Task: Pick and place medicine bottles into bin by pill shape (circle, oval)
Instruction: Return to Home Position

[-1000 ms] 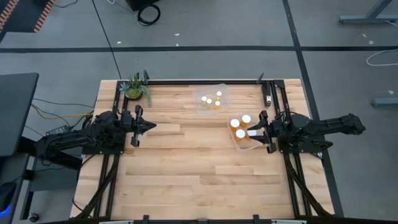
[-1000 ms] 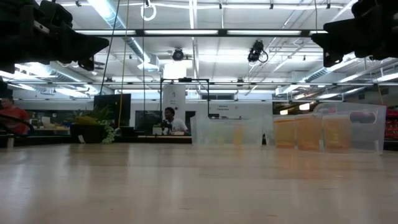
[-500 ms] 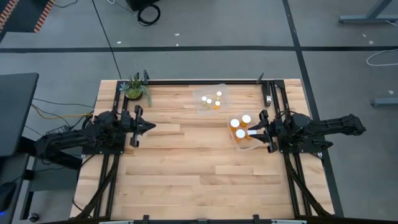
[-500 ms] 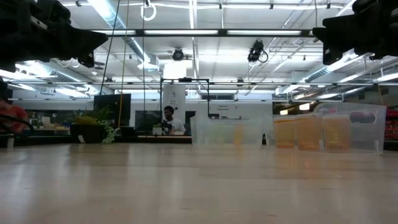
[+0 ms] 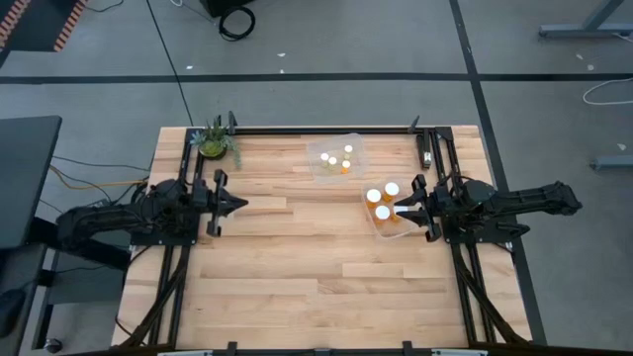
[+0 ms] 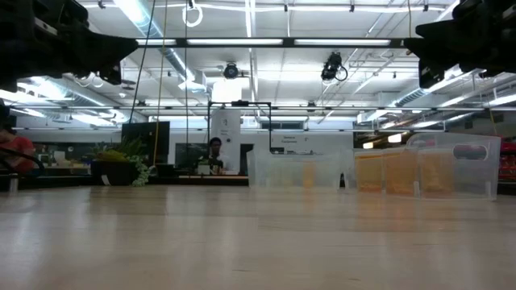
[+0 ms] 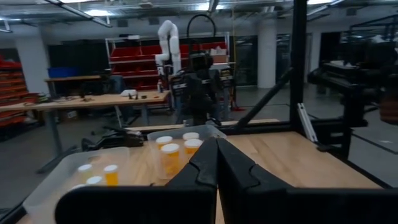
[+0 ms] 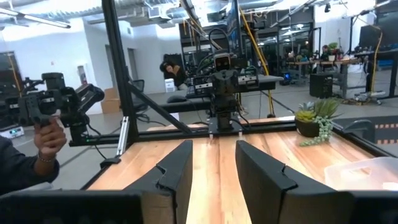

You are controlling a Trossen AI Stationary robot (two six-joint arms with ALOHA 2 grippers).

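Observation:
Several amber medicine bottles with white caps stand in two clear bins. The smaller bottles (image 5: 334, 158) stand in the far bin (image 5: 354, 144). Four larger bottles (image 5: 382, 201) stand in the nearer bin (image 5: 385, 229); they also show in the left wrist view (image 7: 169, 153). My left gripper (image 5: 240, 203) is shut and empty above the table's left part, pointing right. My right gripper (image 5: 400, 210) is open and empty above the right edge of the nearer bin, pointing left; its fingers stand apart in the right wrist view (image 8: 213, 155).
A small potted plant (image 5: 214, 141) stands at the far left corner. Bare wood (image 5: 307, 257) spans the middle and near half of the table. Black frame rails (image 5: 326, 129) run along the table's edges. A person's hand (image 8: 48, 135) shows beyond the table in the right wrist view.

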